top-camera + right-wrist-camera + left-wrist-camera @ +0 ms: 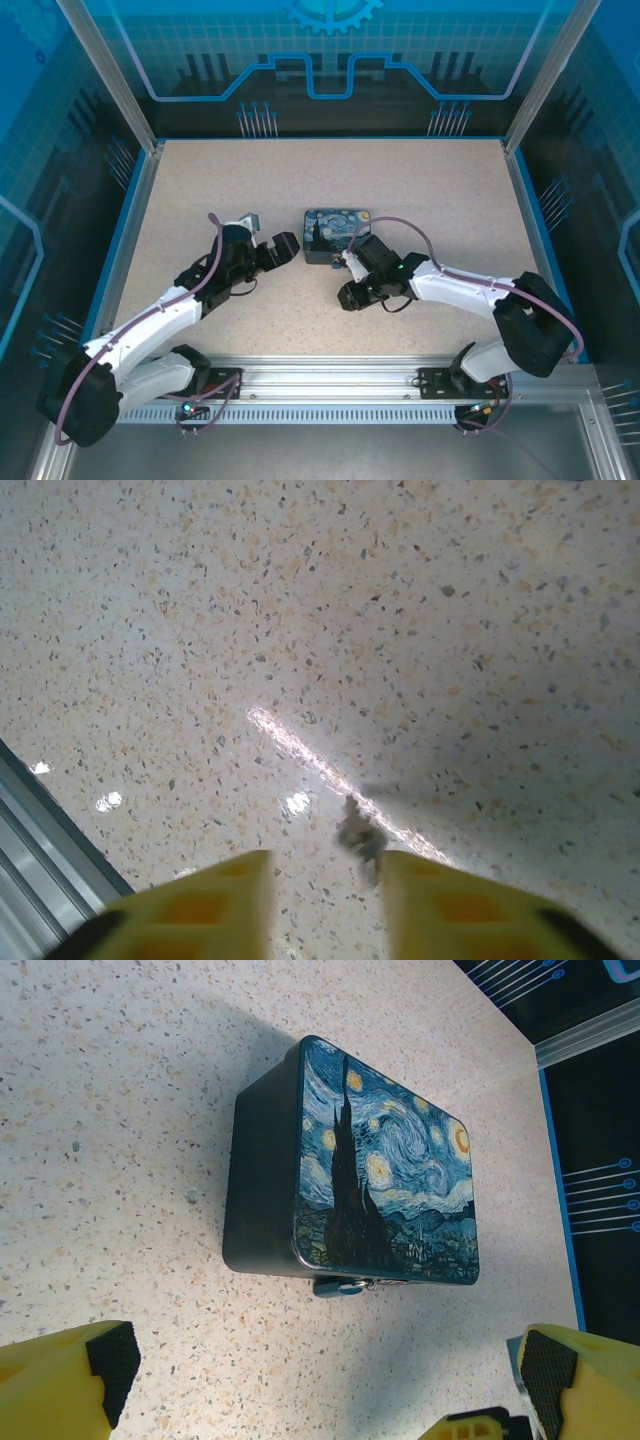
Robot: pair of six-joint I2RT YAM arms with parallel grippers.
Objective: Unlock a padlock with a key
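We see left gripper (pixel 330 1365) spread wide, pads (pixel 112 1358) at bottom corners of left wrist frame, nothing held, bare table (pixel 120 1110) between them. Starry-Night box (pixel 385 1170) lies mid-frame; padlock (pixel 345 1285) sits against its lower edge. In right wrist frame, right gripper (pixel 325 868) stands partly open, yellow fingers (pixel 200 905) along bottom edge. Key (pixel 360 838), small blurred grey sliver, sits in gap, close to finger on frame's right; we cannot tell whether it touches that finger or lies on table.
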